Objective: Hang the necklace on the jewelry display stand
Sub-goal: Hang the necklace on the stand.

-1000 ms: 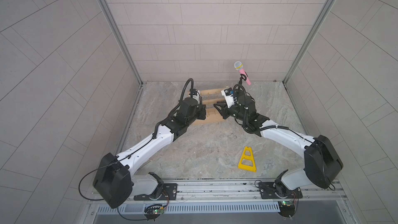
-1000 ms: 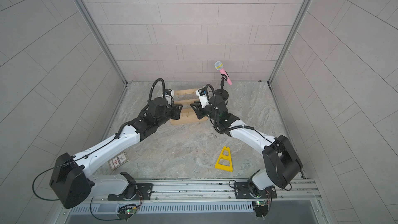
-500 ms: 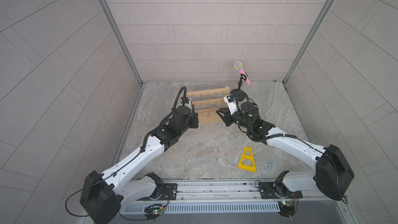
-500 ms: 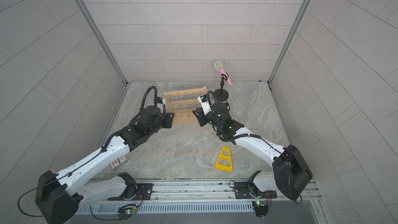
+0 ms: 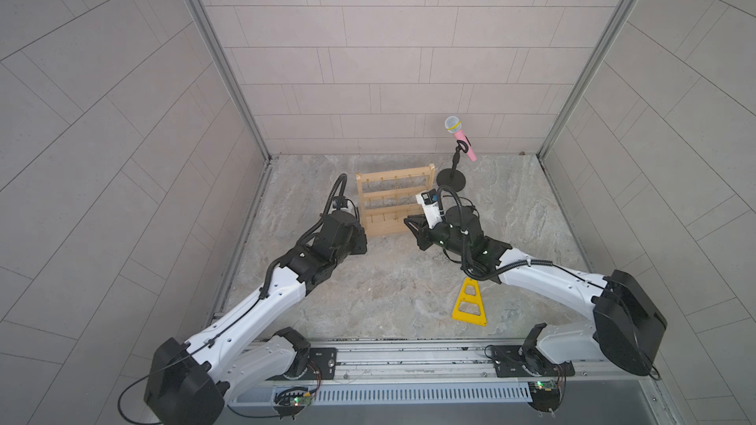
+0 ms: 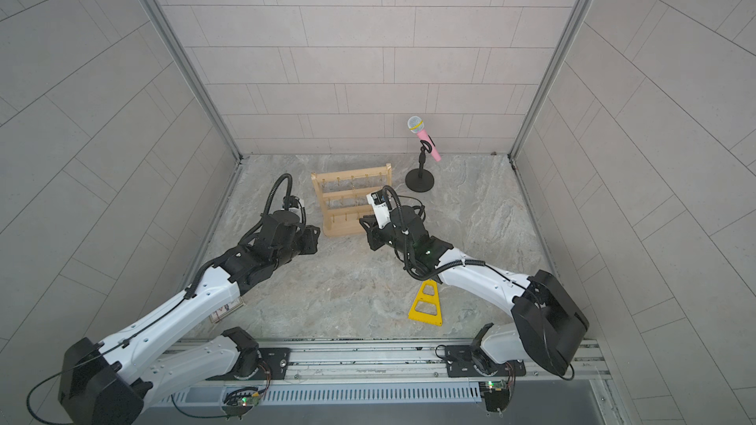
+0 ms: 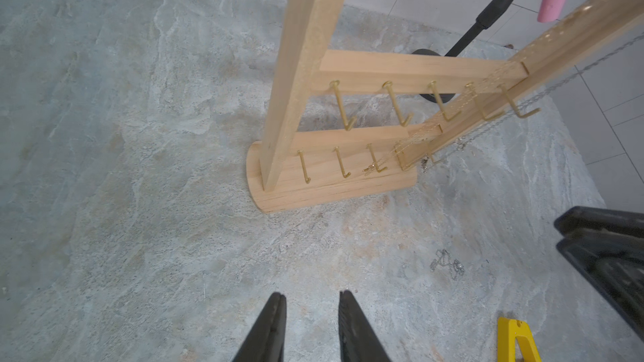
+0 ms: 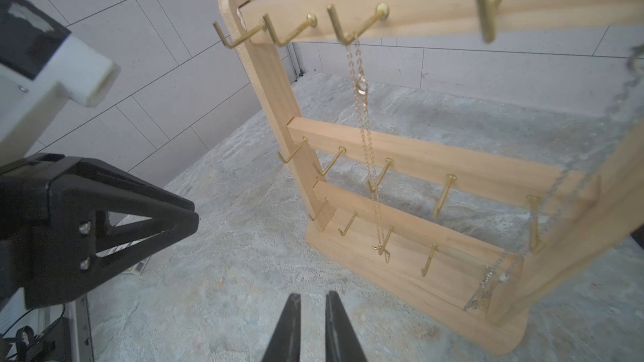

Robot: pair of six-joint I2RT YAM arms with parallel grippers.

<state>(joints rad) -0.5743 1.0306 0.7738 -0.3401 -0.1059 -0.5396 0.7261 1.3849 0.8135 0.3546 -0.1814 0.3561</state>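
A necklace (image 7: 447,266) lies bunched on the stand's (image 7: 334,182) near side, between left claw (image 7: 311,296) and right claw (image 8: 312,294). Both are parted and empty; the right looks nearer.

You are working in a lab robot cell: grey panelled walls (image 5: 368,55) box in a stone-patterned table (image 5: 388,288), and the left arm (image 5: 262,304) and right arm (image 5: 544,280) mount on an aluminium rail (image 5: 409,357) with bare circuit boards (image 5: 296,401).

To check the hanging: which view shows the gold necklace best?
The right wrist view: the gold necklace hangs close, sharp, full length. Left wrist shows only a faint part; in both top views it is too small.
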